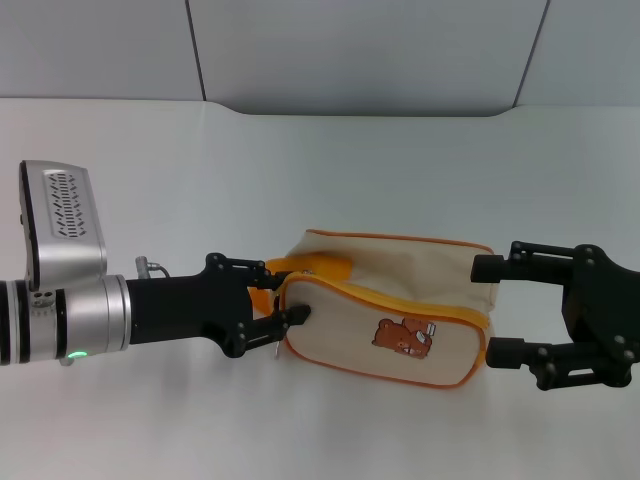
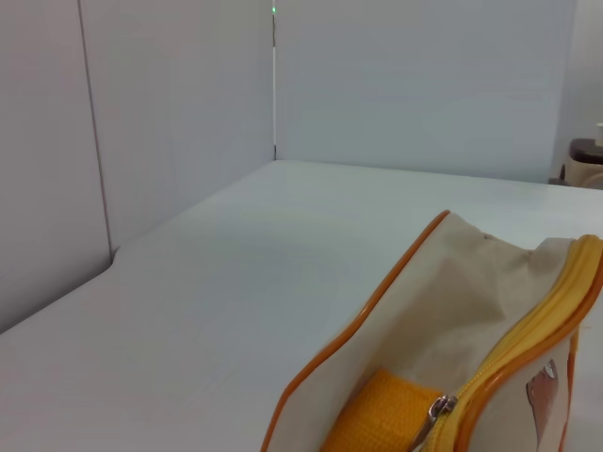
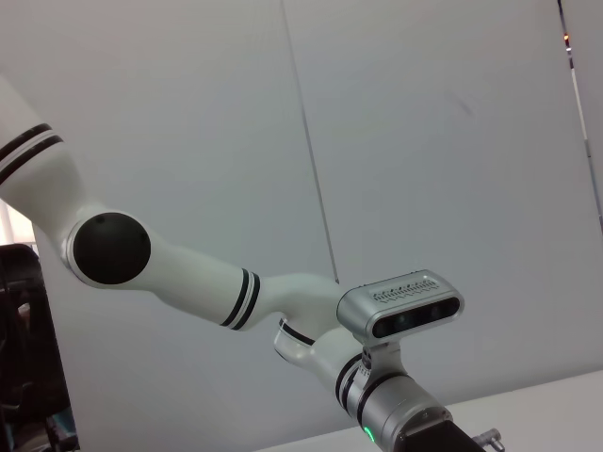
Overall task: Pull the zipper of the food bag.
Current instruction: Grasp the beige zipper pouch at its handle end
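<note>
Left gripper point(image 1: 282, 303): at the bag's left end, fingers still wide but closing around the silver pull tab of the zipper point(image 1: 400, 300).
Zipper axis: runs from that left end rightward along the top front edge, away from the left gripper.
Food bag point(image 1: 385, 305): lies on the white table point(image 1: 400, 160), long axis left to right, between both grippers.
Right gripper point(image 1: 490, 310): fingers apart, straddling the bag's right end; contact uncertain.
Nearer arm: left, already at the pull tab.

Cream food bag point(image 1: 400, 310) on white table point(image 1: 320, 180), left tool point(image 1: 285, 295) at zipper point(image 1: 400, 298), right tool point(image 1: 490, 310) straddling its end
</note>
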Controlling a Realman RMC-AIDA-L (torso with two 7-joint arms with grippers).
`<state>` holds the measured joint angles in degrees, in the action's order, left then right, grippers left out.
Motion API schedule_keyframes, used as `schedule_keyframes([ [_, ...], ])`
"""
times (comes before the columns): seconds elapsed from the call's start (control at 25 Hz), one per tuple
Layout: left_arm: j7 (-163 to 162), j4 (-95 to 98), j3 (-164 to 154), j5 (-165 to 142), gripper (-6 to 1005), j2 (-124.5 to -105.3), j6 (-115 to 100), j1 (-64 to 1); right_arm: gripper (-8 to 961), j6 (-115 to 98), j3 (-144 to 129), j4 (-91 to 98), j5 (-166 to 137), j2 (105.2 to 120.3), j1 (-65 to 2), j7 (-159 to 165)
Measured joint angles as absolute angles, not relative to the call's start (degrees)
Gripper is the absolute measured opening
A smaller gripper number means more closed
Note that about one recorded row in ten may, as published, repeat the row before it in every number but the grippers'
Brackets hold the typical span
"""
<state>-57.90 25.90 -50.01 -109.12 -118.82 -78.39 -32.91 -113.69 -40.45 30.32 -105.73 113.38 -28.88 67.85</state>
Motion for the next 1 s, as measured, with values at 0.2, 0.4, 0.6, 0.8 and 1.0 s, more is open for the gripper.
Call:
schedule_keyframes([
  [0.2,-57.55,25.99,-49.79,-108.98,380,-118.69,-78.71,-32.6,808,-113.71,-40.43,30.32,-105.73,113.43,-28.8,67.89],
  [0.4,-57.09,26.22,-50.03,-108.97,204,-118.69,-78.97,-32.67,808,-113.43,-40.13,30.32,-105.73,113.66,-28.74,67.83],
  [0.6,-56.1,26.86,-49.74,-108.97,173,-118.65,-81.18,-32.9,806,-113.3,-35.42,30.31,-105.73,114.34,-28.74,66.6],
  [0.8,-55.13,28.96,-48.52,-108.32,143,-118.53,-84.69,-32.66,807,-111.68,-28.76,30.22,-105.72,117.02,-28.74,58.72],
  [1.0,-51.69,30.89,-46.83,-106.71,113,-118.59,-89.53,-33.4,803,-104.92,-28.19,28.64,-105.67,118.62,-29.93,49.02],
])
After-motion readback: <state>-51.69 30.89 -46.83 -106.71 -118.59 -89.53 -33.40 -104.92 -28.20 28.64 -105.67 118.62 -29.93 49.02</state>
